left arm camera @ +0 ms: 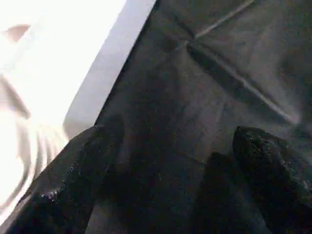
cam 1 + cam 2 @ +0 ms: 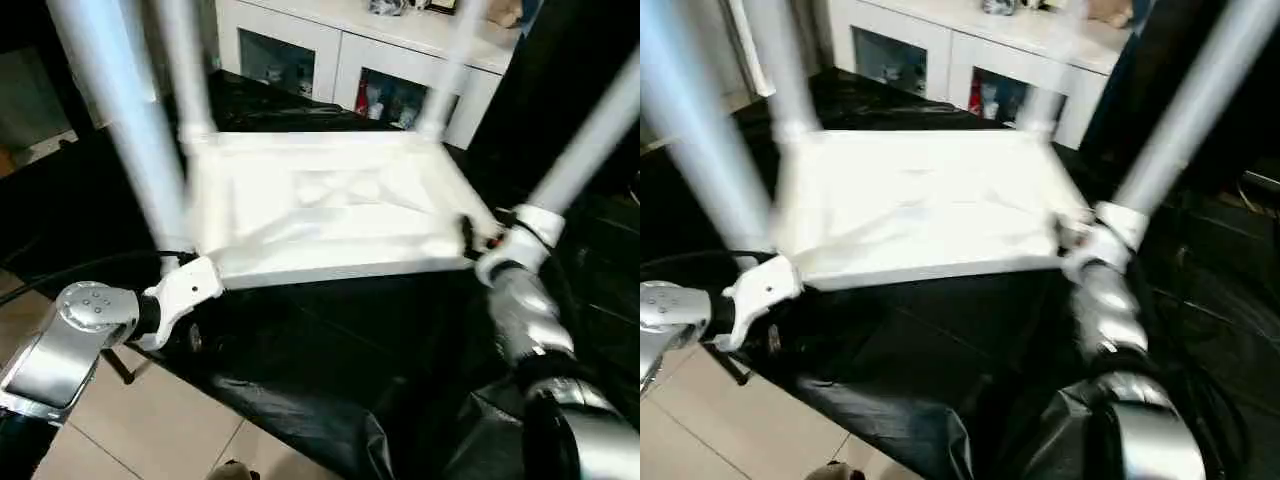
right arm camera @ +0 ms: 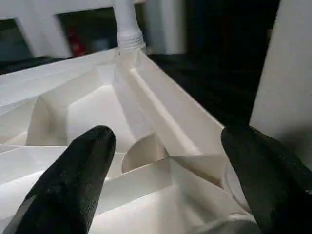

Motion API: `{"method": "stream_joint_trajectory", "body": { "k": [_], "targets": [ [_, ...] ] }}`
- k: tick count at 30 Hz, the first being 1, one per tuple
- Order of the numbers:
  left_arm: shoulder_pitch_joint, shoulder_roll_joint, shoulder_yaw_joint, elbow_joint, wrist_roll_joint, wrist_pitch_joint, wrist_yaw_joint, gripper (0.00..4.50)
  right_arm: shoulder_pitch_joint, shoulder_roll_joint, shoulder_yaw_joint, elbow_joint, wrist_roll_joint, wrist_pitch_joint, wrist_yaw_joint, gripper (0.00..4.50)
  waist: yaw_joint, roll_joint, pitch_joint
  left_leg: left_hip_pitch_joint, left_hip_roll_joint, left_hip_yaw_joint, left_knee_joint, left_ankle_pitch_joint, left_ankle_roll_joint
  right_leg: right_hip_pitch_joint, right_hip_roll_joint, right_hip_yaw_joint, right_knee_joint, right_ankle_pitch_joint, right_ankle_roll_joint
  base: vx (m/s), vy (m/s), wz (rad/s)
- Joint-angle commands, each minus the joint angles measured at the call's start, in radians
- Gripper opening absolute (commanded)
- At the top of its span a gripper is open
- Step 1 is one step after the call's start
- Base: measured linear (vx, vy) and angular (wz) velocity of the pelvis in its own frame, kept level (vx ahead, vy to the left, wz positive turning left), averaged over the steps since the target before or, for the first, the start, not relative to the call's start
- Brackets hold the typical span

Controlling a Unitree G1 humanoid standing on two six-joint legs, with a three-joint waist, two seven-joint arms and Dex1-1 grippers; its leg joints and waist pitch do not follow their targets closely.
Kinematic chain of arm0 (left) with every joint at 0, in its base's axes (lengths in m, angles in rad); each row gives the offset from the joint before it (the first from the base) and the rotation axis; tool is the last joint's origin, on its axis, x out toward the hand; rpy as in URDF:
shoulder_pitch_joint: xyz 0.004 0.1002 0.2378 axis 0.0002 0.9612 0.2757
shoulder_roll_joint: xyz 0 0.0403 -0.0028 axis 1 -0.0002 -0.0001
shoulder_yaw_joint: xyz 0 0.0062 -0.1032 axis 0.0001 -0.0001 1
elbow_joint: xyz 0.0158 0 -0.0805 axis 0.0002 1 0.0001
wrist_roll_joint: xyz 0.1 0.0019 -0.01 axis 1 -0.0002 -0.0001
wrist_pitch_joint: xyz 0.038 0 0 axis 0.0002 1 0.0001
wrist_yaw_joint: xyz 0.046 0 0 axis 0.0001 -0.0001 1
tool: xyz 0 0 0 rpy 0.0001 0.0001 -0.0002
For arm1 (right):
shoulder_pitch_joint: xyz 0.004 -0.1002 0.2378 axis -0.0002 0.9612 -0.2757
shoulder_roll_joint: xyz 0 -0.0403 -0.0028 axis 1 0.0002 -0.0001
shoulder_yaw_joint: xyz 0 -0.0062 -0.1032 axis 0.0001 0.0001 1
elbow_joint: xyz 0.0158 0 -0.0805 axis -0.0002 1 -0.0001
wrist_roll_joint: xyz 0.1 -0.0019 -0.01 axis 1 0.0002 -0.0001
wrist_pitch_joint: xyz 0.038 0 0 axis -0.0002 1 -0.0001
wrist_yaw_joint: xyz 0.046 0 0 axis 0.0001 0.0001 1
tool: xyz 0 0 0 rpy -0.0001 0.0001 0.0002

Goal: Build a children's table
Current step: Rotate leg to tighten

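- On the black-draped surface [image 2: 330,340], the tabletop [image 2: 330,210] lies ribbed side up (four legs [image 2: 115,130] standing in its corner sockets).
- Right gripper [image 3: 170,180] spreads wide over a near corner.
- Left gripper [image 1: 170,185], spread too, sits beside the tabletop's edge.

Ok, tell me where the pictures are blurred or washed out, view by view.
Left eye view: the near-left leg is smeared. Right eye view: the tabletop is soft, its ribs faint. Left wrist view: the tabletop's edge glares white, and the near fingers are out of focus. Right wrist view: ribs crisp, fingers soft.
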Motion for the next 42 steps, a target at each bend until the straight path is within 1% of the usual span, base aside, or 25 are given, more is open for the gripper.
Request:
{"method": "stream_joint_trajectory", "body": {
  "k": [1,4,6,8,11,13,15,16,17,18,20,21,22,24,25,27,28,31,32,34,35,36,39,40,42],
  "targets": [
    [0.002,-0.008,-0.006,0.012,0.002,-0.026,0.012,4.45,0.035,-0.016,-0.027,-0.062,-0.002,-0.008,-0.032,4.00,-0.015,0.009,-0.072,0.031,0.048,-0.017,-0.072,-0.176,-0.032,0.034,-0.044,0.046,-0.062,-0.078,-0.173,0.000,0.000,0.00],
    [0.008,-0.020,0.002,0.034,-0.006,-0.055,0.017,4.45,0.096,0.005,-0.015,-0.145,-0.013,-0.001,-0.062,4.00,-0.024,0.008,-0.071,0.027,0.048,-0.020,-0.074,-0.190,-0.032,0.035,-0.047,0.047,-0.067,-0.115,-0.159,0.000,0.000,0.00],
    [0.013,-0.022,0.008,0.038,-0.011,-0.060,0.017,4.45,0.106,0.010,-0.016,-0.164,-0.014,0.001,-0.073,4.00,-0.026,0.010,-0.072,0.030,0.048,-0.020,-0.073,-0.196,-0.032,0.031,-0.046,0.047,-0.067,-0.119,-0.161,0.000,0.000,0.00],
    [0.038,-0.012,0.039,0.023,-0.044,-0.065,0.004,4.45,0.136,0.026,-0.011,-0.221,-0.023,0.022,-0.097,4.00,-0.031,0.007,-0.071,0.029,0.049,-0.020,-0.074,-0.202,-0.032,0.031,-0.045,0.047,-0.067,-0.121,-0.161,0.000,0.000,0.00],
    [0.060,-0.001,0.068,-0.005,-0.078,-0.045,-0.014,4.45,0.156,0.035,0.000,-0.262,-0.024,0.043,-0.095,4.00,-0.037,0.009,-0.070,0.028,0.049,-0.020,-0.074,-0.204,-0.028,0.031,-0.044,0.047,-0.066,-0.119,-0.164,0.000,0.000,0.00],
    [0.110,0.028,0.148,-0.084,-0.182,0.039,-0.067,4.45,0.185,0.032,0.039,-0.314,-0.023,0.083,-0.035,4.00,-0.044,0.012,-0.069,0.030,0.049,-0.020,-0.076,-0.223,-0.028,0.027,-0.041,0.046,-0.067,-0.128,-0.169,0.000,0.000,0.00],
    [0.124,0.043,0.172,-0.107,-0.210,0.066,-0.084,4.45,0.194,0.028,0.057,-0.333,-0.025,0.098,-0.010,4.00,-0.048,0.014,-0.065,0.029,0.049,-0.021,-0.077,-0.242,-0.025,0.026,-0.041,0.046,-0.069,-0.146,-0.175,0.000,0.000,0.00],
    [0.143,0.071,0.234,-0.131,-0.266,0.113,-0.107,4.45,0.212,0.018,0.099,-0.368,-0.040,0.125,0.039,4.00,-0.052,0.016,-0.064,0.030,0.049,-0.022,-0.078,-0.270,-0.030,0.026,-0.041,0.047,-0.073,-0.181,-0.174,0.000,0.000,0.00],
    [0.143,0.071,0.234,-0.131,-0.266,0.113,-0.107,4.45,0.212,0.018,0.099,-0.368,-0.040,0.125,0.039,4.00,-0.052,0.016,-0.064,0.030,0.049,-0.022,-0.078,-0.270,-0.030,0.026,-0.041,0.047,-0.073,-0.181,-0.174,0.000,0.000,0.00],
    [0.150,0.098,0.300,-0.122,-0.296,0.122,-0.119,4.45,0.230,0.009,0.135,-0.397,-0.052,0.151,0.083,4.00,-0.056,0.015,-0.062,0.026,0.048,-0.023,-0.081,-0.278,-0.035,0.028,-0.040,0.047,-0.074,-0.199,-0.171,0.000,0.000,0.00],
    [0.149,0.108,0.334,-0.106,-0.309,0.112,-0.120,4.45,0.243,0.005,0.150,-0.415,-0.056,0.163,0.102,4.00,-0.061,0.014,-0.062,0.028,0.048,-0.025,-0.080,-0.287,-0.037,0.027,-0.040,0.049,-0.077,-0.210,-0.169,0.000,0.000,0.00],
    [0.140,0.121,0.383,-0.069,-0.322,0.098,-0.119,4.45,0.266,-0.007,0.182,-0.444,-0.068,0.183,0.143,4.00,-0.062,0.014,-0.062,0.028,0.048,-0.025,-0.080,-0.284,-0.036,0.027,-0.039,0.049,-0.077,-0.206,-0.169,0.000,0.000,0.00],
    [0.133,0.135,0.418,-0.034,-0.325,0.081,-0.119,4.45,0.286,-0.022,0.212,-0.463,-0.083,0.193,0.181,4.00,-0.061,0.018,-0.061,0.031,0.047,-0.024,-0.079,-0.282,-0.035,0.025,-0.038,0.050,-0.079,-0.197,-0.170,0.000,0.000,0.00],
    [0.116,0.142,0.463,0.016,-0.343,0.049,-0.121,4.45,0.308,-0.045,0.251,-0.484,-0.098,0.225,0.230,4.00,-0.063,0.017,-0.062,0.029,0.046,-0.025,-0.079,-0.273,-0.031,0.029,-0.037,0.050,-0.078,-0.181,-0.173,0.000,0.000,0.00],
    [0.104,0.135,0.481,0.038,-0.362,0.036,-0.123,4.45,0.314,-0.054,0.259,-0.485,-0.111,0.236,0.233,4.00,-0.062,0.020,-0.061,0.032,0.048,-0.025,-0.080,-0.278,-0.033,0.026,-0.038,0.051,-0.078,-0.179,-0.180,0.000,0.000,0.00],
    [0.090,0.123,0.505,0.055,-0.390,0.032,-0.121,4.45,0.321,-0.066,0.265,-0.485,-0.127,0.247,0.231,4.00,-0.061,0.019,-0.062,0.033,0.048,-0.025,-0.081,-0.281,-0.040,0.026,-0.039,0.053,-0.076,-0.169,-0.196,0.000,0.000,0.00],
    [0.080,0.104,0.520,0.059,-0.419,0.036,-0.121,4.45,0.324,-0.077,0.263,-0.476,-0.143,0.258,0.213,4.00,-0.060,0.023,-0.063,0.035,0.049,-0.025,-0.081,-0.285,-0.045,0.025,-0.040,0.054,-0.074,-0.163,-0.203,0.000,0.000,0.00],
    [0.051,0.077,0.522,0.081,-0.458,0.050,-0.138,4.45,0.337,-0.094,0.248,-0.492,-0.147,0.300,0.182,4.00,-0.059,0.022,-0.061,0.038,0.048,-0.024,-0.081,-0.300,-0.054,0.025,-0.039,0.056,-0.075,-0.167,-0.208,0.000,0.000,0.00],
    [0.031,0.063,0.510,0.102,-0.460,0.044,-0.140,4.45,0.342,-0.102,0.243,-0.497,-0.157,0.315,0.163,4.00,-0.058,0.025,-0.063,0.038,0.047,-0.024,-0.080,-0.297,-0.056,0.026,-0.039,0.056,-0.075,-0.164,-0.205,0.000,0.000,0.00],
    [0.016,0.050,0.496,0.122,-0.454,0.031,-0.140,4.45,0.346,-0.106,0.237,-0.497,-0.165,0.324,0.144,4.00,-0.055,0.021,-0.064,0.037,0.047,-0.023,-0.079,-0.283,-0.056,0.028,-0.040,0.058,-0.075,-0.145,-0.201,0.000,0.000,0.00],
    [-0.002,0.034,0.487,0.144,-0.450,0.014,-0.140,4.45,0.347,-0.107,0.232,-0.494,-0.166,0.329,0.134,4.00,-0.053,0.025,-0.066,0.034,0.046,-0.024,-0.078,-0.270,-0.056,0.033,-0.042,0.058,-0.073,-0.130,-0.200,0.000,0.000,0.00],
    [-0.009,0.027,0.483,0.154,-0.449,0.007,-0.140,4.45,0.347,-0.107,0.230,-0.493,-0.166,0.331,0.130,4.00,-0.054,0.022,-0.066,0.033,0.046,-0.024,-0.078,-0.262,-0.055,0.033,-0.041,0.058,-0.074,-0.124,-0.198,0.000,0.000,0.00],
    [-0.065,-0.025,0.468,0.193,-0.481,0.001,-0.146,4.45,0.345,-0.093,0.243,-0.490,-0.173,0.338,0.141,4.00,-0.052,0.022,-0.069,0.034,0.045,-0.023,-0.074,-0.239,-0.050,0.035,-0.041,0.058,-0.071,-0.091,-0.207,0.000,0.000,0.00],
    [-0.091,-0.045,0.460,0.207,-0.500,0.007,-0.149,4.45,0.338,-0.082,0.256,-0.487,-0.178,0.345,0.138,4.00,-0.050,0.025,-0.070,0.034,0.046,-0.023,-0.073,-0.229,-0.050,0.036,-0.042,0.057,-0.068,-0.070,-0.216,0.000,0.000,0.00],
    [-0.103,-0.055,0.452,0.212,-0.505,0.007,-0.153,4.45,0.333,-0.076,0.263,-0.483,-0.180,0.347,0.135,4.00,-0.050,0.021,-0.072,0.031,0.046,-0.023,-0.072,-0.212,-0.043,0.041,-0.041,0.056,-0.063,-0.037,-0.227,0.000,0.000,0.00]
  ]
}}
